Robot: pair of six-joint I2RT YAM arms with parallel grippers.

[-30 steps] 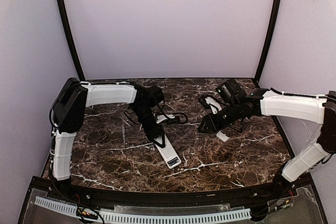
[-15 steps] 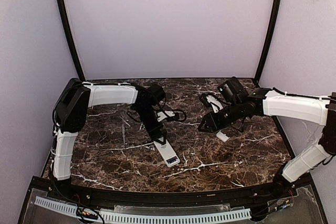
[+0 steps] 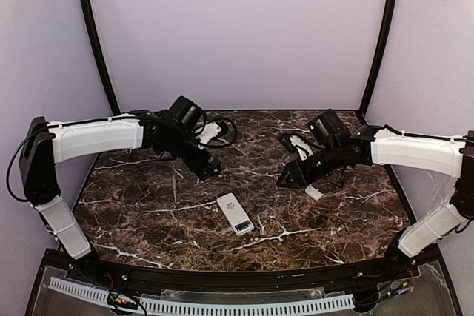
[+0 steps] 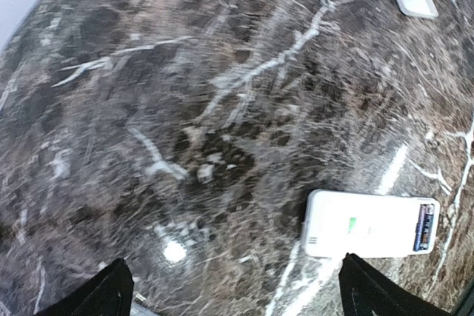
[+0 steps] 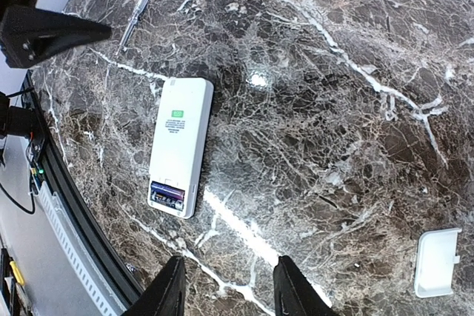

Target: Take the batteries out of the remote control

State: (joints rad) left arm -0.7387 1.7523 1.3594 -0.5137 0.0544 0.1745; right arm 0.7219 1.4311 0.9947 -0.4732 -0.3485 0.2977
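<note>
Lifted off the remote [image 3: 235,214] since half a second earlier, the left gripper [image 3: 207,168] hung further back and to the left, well apart from it, while the right gripper [image 3: 287,179] had barely shifted. Only the tips of the left fingers [image 4: 111,295] showed, cut off by the bottom edge of the blurred left wrist view; they stood wide apart with nothing between them. The right fingers [image 5: 169,290] were cropped likewise, parted and empty. The remote lay flat on the marble table [image 3: 133,220] towards the front edge, roughly midway between the arms. It was a slim white bar with rounded corners and a small green mark near its middle. The compartment at its near end stood uncovered, and the batteries [image 5: 167,195] sat inside as a dark blue-purple strip; how many could not be made out. Further back on the right, a short white cover [image 5: 435,262] lay on the marble just beside the right gripper. A slim silvery rod [image 5: 138,7] lay to the left of the remote, its ends hard to read.
</note>
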